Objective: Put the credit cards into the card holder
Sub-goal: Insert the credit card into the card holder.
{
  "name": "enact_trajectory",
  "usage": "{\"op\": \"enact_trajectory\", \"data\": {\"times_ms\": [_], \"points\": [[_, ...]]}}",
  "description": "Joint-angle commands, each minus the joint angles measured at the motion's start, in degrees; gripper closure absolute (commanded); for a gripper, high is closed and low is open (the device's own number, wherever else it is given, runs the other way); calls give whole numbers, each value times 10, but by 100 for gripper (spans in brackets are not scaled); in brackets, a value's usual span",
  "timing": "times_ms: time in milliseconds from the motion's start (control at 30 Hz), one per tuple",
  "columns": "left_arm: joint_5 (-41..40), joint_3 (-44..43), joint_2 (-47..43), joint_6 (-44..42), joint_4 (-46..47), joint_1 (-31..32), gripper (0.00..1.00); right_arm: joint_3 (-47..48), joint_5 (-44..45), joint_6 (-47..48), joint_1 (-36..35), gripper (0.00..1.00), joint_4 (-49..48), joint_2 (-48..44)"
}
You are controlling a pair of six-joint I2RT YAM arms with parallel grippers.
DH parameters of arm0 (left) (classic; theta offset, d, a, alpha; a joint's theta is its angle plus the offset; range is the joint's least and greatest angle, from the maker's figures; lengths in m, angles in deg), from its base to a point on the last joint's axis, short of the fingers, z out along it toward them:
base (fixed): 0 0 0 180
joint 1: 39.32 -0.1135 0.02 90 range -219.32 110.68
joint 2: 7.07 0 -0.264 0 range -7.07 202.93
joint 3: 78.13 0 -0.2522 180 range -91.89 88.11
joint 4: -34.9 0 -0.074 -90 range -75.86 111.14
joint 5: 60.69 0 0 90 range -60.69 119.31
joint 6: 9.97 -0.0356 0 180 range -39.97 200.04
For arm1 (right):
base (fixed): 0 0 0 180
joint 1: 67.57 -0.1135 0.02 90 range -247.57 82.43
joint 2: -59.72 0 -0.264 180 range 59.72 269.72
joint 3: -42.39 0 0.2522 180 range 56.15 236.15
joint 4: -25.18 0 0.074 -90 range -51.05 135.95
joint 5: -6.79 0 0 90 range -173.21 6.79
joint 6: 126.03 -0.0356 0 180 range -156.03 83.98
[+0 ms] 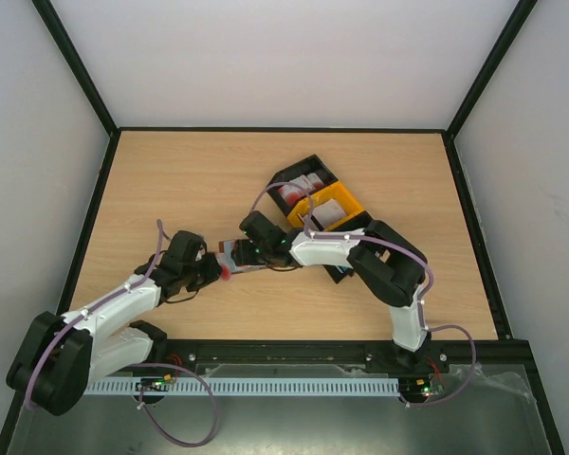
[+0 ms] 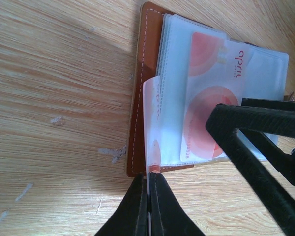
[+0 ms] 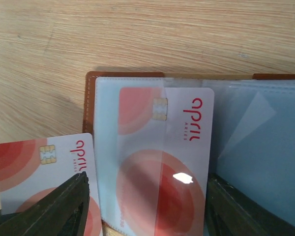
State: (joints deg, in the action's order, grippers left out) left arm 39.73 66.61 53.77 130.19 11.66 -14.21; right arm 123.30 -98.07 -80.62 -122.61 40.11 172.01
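The card holder (image 2: 136,98) lies open on the wooden table (image 1: 171,180), near the middle, between the two arms. It is brown leather with light stitches along its edge. Inside are clear plastic pockets (image 2: 174,59) stacked on top of each other.

One red-and-white card (image 3: 162,147) sits inside the top pocket. It has a small gold chip and red letters on it. Its top part looks a bit foggy through the plastic.

A second red-and-white card (image 2: 151,113) is right beside the holder's edge. In the left wrist view it stands up on its thin side. The left gripper (image 2: 149,189) has its two fingers pinched tight on the end of this card.

The right gripper (image 3: 146,179) is spread wide, with nothing in its grip. One finger (image 3: 64,206) is on each side of the card in the pocket. In the left wrist view a dark finger lies over the plastic pockets, but I cannot tell if it is pressing on them.

Behind the right arm is a black-and-yellow bin tray (image 1: 353,201). More cards (image 1: 299,188) lie in it, some red and white, some grey.
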Motion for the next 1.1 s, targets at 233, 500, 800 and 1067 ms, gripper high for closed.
{"op": "enact_trajectory", "data": {"times_ms": [233, 500, 800, 1067], "points": [[-6, 14, 17, 2, -44, 0, 98, 67, 111, 8, -67, 36, 113, 62], [-4, -5, -10, -2, -62, -1, 98, 78, 111, 33, -70, 35, 91, 31], [-73, -52, -60, -13, -125, -1, 98, 88, 236, 7, -70, 34, 135, 31], [-52, -58, -68, -17, -109, -1, 98, 75, 81, 33, -70, 43, 69, 33]]}}
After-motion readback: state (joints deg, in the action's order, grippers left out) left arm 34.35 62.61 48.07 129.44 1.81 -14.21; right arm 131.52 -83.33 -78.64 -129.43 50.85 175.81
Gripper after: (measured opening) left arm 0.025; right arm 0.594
